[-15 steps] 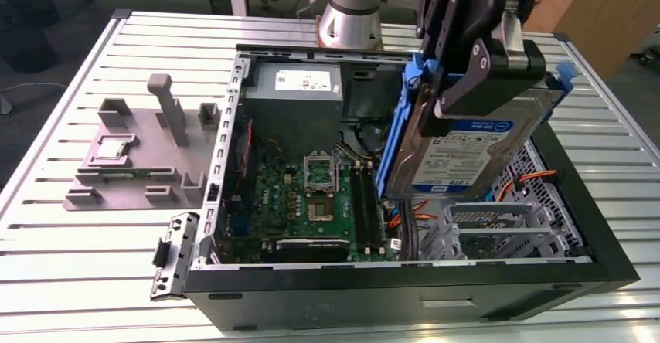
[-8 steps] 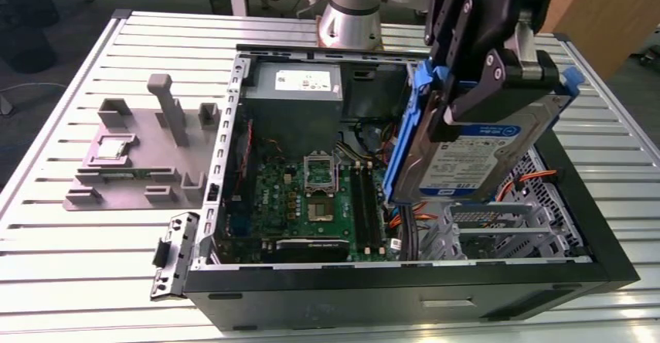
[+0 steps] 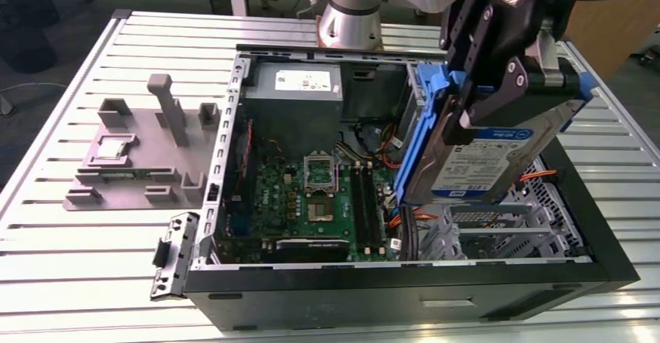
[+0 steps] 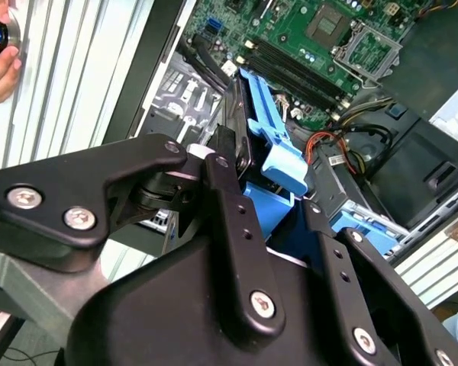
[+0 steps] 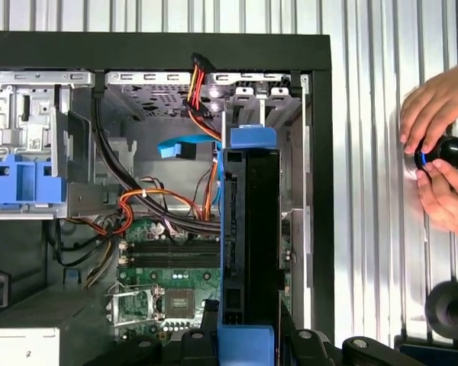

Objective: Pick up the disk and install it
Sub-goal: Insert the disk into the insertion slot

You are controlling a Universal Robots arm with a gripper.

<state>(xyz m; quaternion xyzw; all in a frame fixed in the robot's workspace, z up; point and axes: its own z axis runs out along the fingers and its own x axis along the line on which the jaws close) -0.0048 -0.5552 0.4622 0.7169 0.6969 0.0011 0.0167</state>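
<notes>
Disk [image 3: 484,161] | fingers [image 3: 503,88] clamped on it, above open case [image 3: 413,289] | first wrist view: hands [image 5: 435,107] on knob [image 5: 450,151]

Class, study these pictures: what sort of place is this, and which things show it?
Probably a robotics lab bench for computer assembly. An open computer case sits on a slatted metal table, the arm's end effector holds the disk over it, and a person's hands grip a black knob beside the case.
</notes>
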